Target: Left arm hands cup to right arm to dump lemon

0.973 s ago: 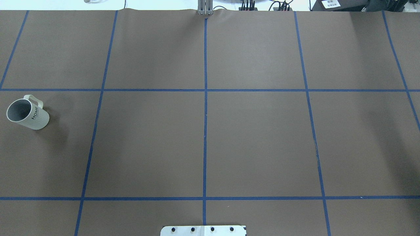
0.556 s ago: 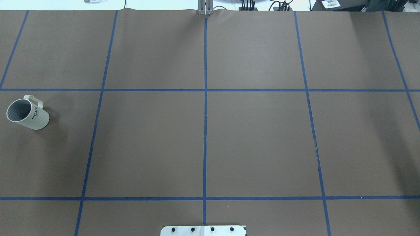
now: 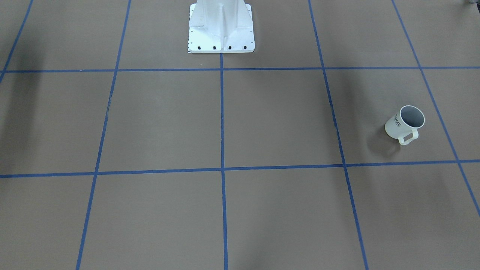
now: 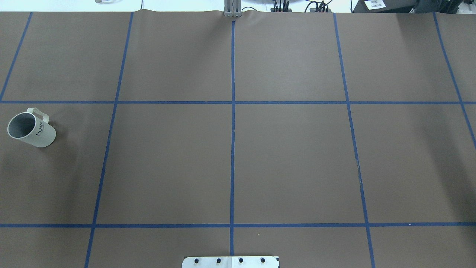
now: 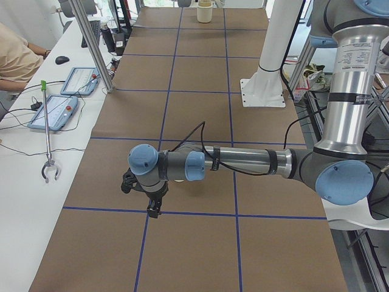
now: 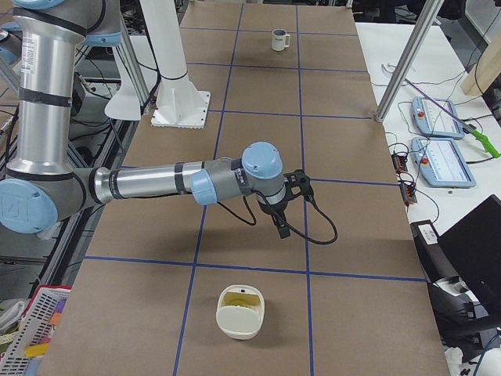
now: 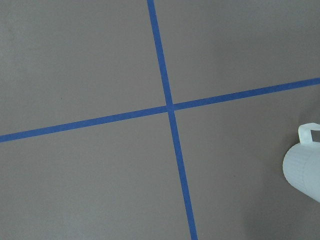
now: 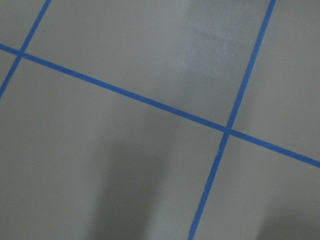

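White smooth "HOME" mug (image 4: 31, 128) stands nr left edge of brown paper-topped table (image 4: 290, 156), open room rightward. L gripper (image 5: 152, 204), R gripper (image 6: 282, 227): both open.

A wide table (image 4: 290, 163) is covered in brown paper and marked into large squares by blue tape lines (image 4: 232, 149). The light is even and soft. Blurred shadows (image 3: 22, 93) lie on the paper, and a pale sheen (image 8: 215, 40) shows in the right wrist view. Along the table's far side runs a white bench (image 5: 24, 182), with slanted aluminium posts (image 5: 90, 42) rising at its edge. On the bench lie two control tablets (image 5: 58, 112), a computer mouse (image 5: 62, 59) and a grabber stick (image 5: 46, 131) with a green handle. In the right-end view a black laptop (image 6: 477, 235) stands at the bench's near end. A white basket (image 6: 31, 329) of coloured items shows at the near left corner.
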{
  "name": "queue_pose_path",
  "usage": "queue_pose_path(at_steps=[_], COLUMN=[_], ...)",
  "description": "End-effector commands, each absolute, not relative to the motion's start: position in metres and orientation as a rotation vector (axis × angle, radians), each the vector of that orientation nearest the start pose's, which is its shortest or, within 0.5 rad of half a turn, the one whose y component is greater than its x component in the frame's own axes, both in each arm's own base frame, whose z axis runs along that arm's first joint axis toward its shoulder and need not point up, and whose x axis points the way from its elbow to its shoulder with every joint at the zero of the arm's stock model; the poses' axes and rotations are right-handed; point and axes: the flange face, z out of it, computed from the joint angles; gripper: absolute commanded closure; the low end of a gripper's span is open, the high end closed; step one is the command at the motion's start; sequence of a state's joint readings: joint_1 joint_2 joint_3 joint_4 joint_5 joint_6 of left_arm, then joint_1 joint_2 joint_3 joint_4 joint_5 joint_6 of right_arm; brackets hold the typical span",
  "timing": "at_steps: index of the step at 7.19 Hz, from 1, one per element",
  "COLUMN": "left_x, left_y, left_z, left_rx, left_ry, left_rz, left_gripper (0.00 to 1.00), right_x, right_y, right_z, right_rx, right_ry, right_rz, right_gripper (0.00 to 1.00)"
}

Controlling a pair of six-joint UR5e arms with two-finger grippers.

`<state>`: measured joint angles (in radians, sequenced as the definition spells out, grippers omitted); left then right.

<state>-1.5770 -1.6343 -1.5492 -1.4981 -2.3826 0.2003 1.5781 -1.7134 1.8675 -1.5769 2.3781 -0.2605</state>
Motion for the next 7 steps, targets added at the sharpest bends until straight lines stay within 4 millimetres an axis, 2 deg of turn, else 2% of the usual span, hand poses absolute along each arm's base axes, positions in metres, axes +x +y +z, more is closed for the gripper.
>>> queue_pose_path(at_steps=[1,2,3,5,6,7], left_x=[-0.067,-0.067,-0.066,-0.066,-0.066,-0.066], left_y=[-0.509,-0.507,-0.506,-0.506,-0.506,-0.506], left_z=[0.642,0.640,0.639,0.638,0.634,0.633], left_rx=[0.054,0.050,0.031,0.018,-0.024,-0.027], left_ry=[0.811,0.809,0.811,0.810,0.811,0.813], left_rz=[0.161,0.143,0.096,0.065,-0.058,-0.075], left_gripper=[0.00,0.00,0.00,0.00,0.00,0.00], right_x=[0.076,0.067,0.046,0.038,0.039,0.036], right_y=[-0.434,-0.437,-0.438,-0.439,-0.439,-0.439], right_z=[0.588,0.588,0.589,0.593,0.594,0.594], right_rx=[0.203,0.171,0.115,0.074,0.071,0.066], right_ry=[-0.706,-0.701,-0.712,-0.715,-0.706,-0.696], right_rz=[-0.340,-0.353,-0.388,-0.393,-0.393,-0.400], right_gripper=[0.00,0.00,0.00,0.00,0.00,0.00])
